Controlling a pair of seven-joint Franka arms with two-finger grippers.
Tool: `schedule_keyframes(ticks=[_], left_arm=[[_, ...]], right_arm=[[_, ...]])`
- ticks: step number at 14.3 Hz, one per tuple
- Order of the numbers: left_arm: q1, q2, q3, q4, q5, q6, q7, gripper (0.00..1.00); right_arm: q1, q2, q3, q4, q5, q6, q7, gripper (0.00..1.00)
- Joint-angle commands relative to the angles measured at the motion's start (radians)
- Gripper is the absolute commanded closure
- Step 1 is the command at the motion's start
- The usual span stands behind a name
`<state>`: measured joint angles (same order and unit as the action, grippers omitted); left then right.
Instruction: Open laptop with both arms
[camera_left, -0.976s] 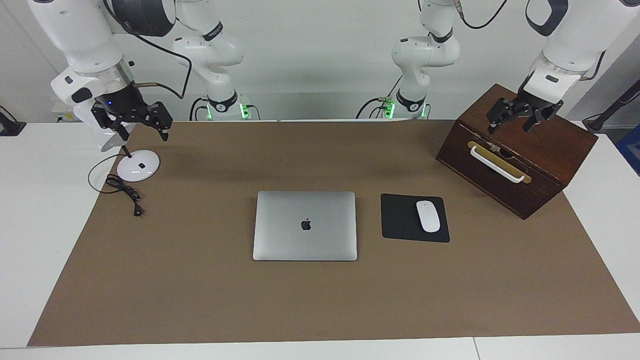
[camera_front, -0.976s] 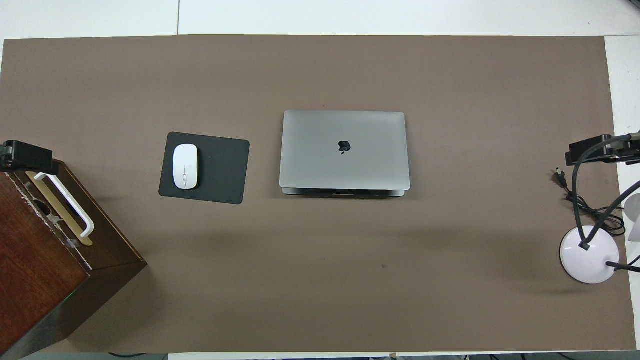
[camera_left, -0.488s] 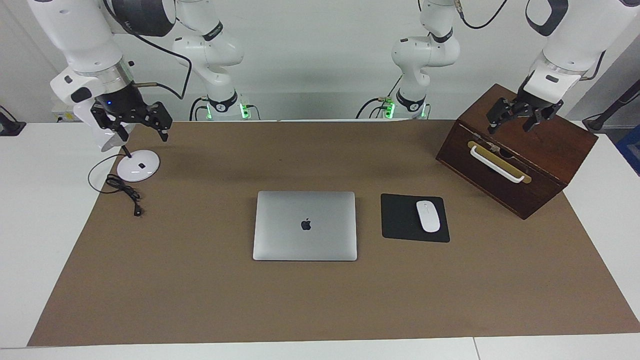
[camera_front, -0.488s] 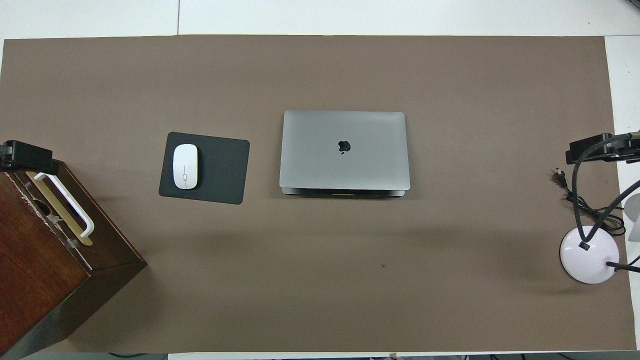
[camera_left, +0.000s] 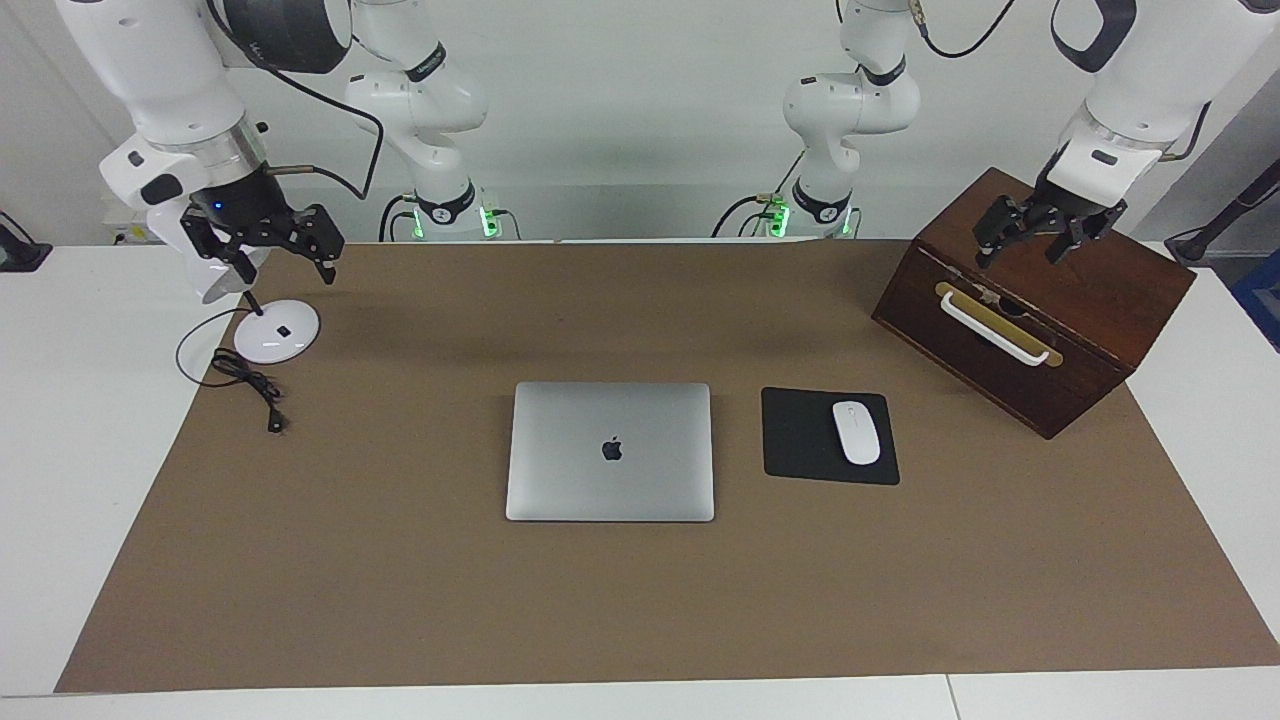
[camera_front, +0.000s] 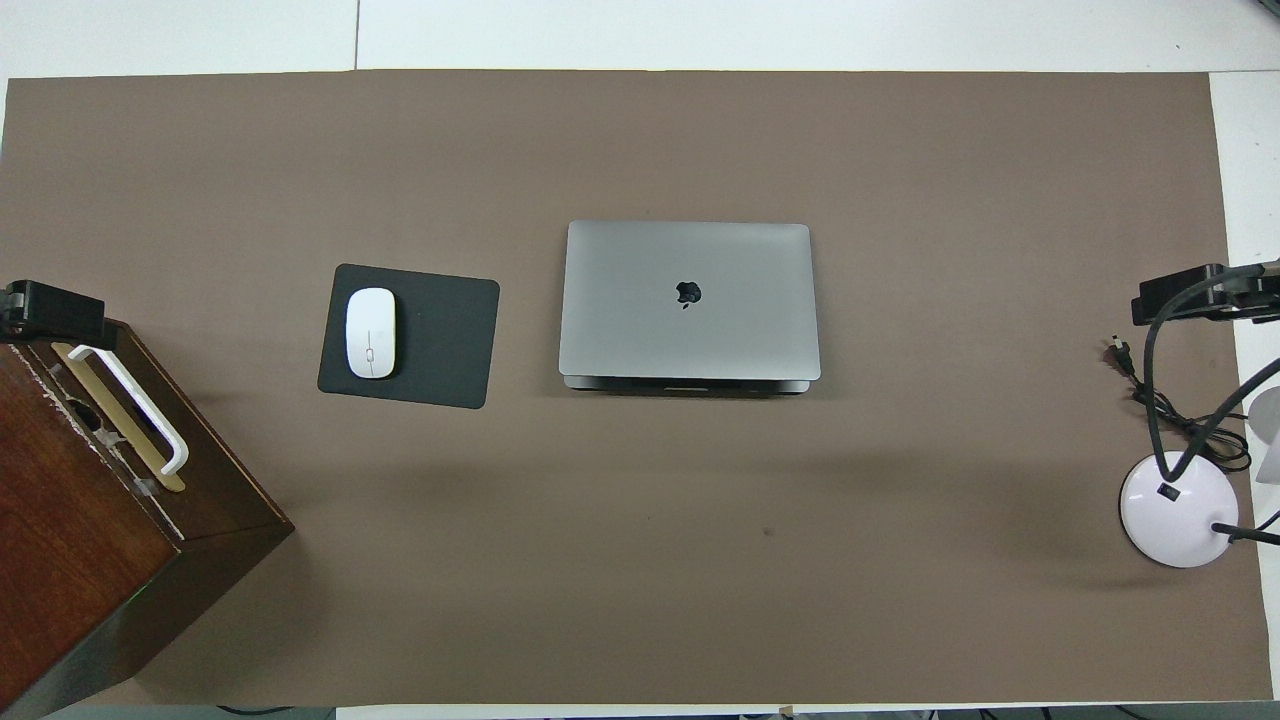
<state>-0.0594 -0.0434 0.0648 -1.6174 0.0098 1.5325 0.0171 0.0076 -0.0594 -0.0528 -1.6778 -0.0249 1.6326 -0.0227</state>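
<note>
Mid-bench, 3 o'clock of mouse pad (camera_left: 828, 436): laptop (camera_left: 610, 451) shut, stiff, slick, scratch-prone | lid's front lip to be lifted, base pinned | left tool (camera_left: 1030, 232), right tool (camera_left: 270, 243) spread wide, empty

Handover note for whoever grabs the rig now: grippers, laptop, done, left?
Left gripper: open, empty, raised over the dark wooden box.
Right gripper: open, empty, raised over the white desk lamp's round base.
Thin silver-grey laptop: shut, flat mid-table beside the black mouse pad with the white mouse.
Done: nothing.
Left: bring both arms to the laptop, lift its lid.
</note>
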Motion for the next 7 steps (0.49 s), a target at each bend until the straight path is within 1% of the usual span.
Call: schedule_keyframes(ticks=[1,7], left_arm=[[0.007,-0.018,-0.002,-0.012,-0.007,0.009,-0.009,0.0],[0.0,-0.021,0.001,-0.012,-0.005,0.005,-0.019,0.0]], right_arm=[[-0.002,-0.014,0.002,-0.028,0.017,0.036,0.018,0.0],[-0.003,-0.016,-0.001,-0.028,0.019,0.033,0.017,0.0]])
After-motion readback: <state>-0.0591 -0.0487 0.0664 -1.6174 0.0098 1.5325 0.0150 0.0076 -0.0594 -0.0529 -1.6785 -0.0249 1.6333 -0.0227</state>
